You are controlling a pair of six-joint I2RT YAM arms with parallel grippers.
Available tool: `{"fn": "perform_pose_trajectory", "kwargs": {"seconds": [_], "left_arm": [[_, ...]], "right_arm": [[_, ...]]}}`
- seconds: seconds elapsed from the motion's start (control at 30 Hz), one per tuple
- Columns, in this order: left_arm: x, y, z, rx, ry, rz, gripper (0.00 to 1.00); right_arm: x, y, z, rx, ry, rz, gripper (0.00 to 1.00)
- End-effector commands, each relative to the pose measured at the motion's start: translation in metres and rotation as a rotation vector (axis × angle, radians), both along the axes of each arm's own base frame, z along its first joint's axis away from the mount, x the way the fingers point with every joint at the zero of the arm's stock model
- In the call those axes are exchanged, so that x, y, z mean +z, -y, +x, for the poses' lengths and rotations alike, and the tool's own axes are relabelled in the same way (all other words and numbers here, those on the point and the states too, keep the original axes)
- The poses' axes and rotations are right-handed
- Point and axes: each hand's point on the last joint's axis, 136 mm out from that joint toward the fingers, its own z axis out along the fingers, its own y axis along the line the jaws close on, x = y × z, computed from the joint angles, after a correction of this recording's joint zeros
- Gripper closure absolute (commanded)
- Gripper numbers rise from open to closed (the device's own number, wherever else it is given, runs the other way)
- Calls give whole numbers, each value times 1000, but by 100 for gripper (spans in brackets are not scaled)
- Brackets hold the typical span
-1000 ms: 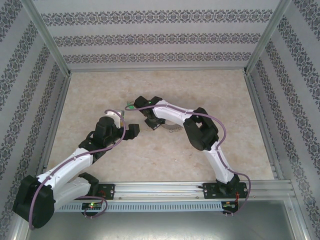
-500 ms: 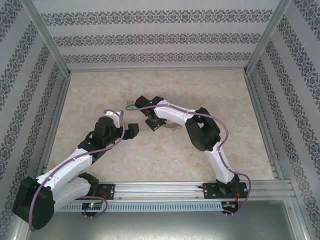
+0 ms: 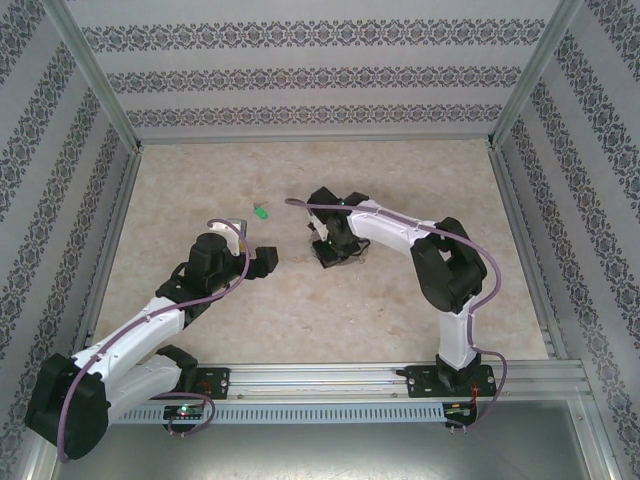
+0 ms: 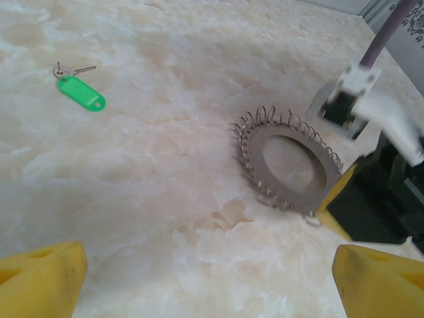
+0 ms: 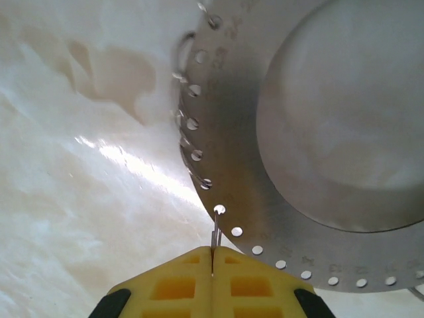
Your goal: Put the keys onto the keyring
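the keys [image 4: 80,92] lie flat on the desk [image 3: 420,170], untouched: a bright green tag with small silvery keys at one end. in the top view they rest just beyond the left gripper [image 3: 266,260], to the left of the right gripper [image 3: 336,252], and well apart from the keyring [image 4: 291,161]. the keyring lies flat on the desk, a grey metal disc with a large round opening, a row of small holes along its rim and thin wire loops standing around its edge. right gripper: lowered onto the near edge of the keyring, jaws clenched. in the right wrist view the two yellow fingertips [image 5: 179,288] meet with no gap and pinch a thin wire loop that passes through one rim hole of the keyring. left gripper: jaws released and spread wide, empty. its yellow fingertips [image 4: 41,281] sit at the two lower corners of the left wrist view, with bare desk between them. it hangs above the desk and faces the keyring, touching neither the keys nor the keyring. whether the keyring's gripped edge is raised off the desk cannot be told.
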Motion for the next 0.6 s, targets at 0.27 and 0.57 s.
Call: {"fn": "perform_pose_trajectory", "kwargs": {"seconds": [0.27,0.57], "left_arm": [[7,-1,2,-2,7,-6,5],[9,-2,1,-4,10,-3,5]], "right_arm": [[-9,8,-13,-70,-7,31,88],[-6,10,-11,-87,33,32,77]]}}
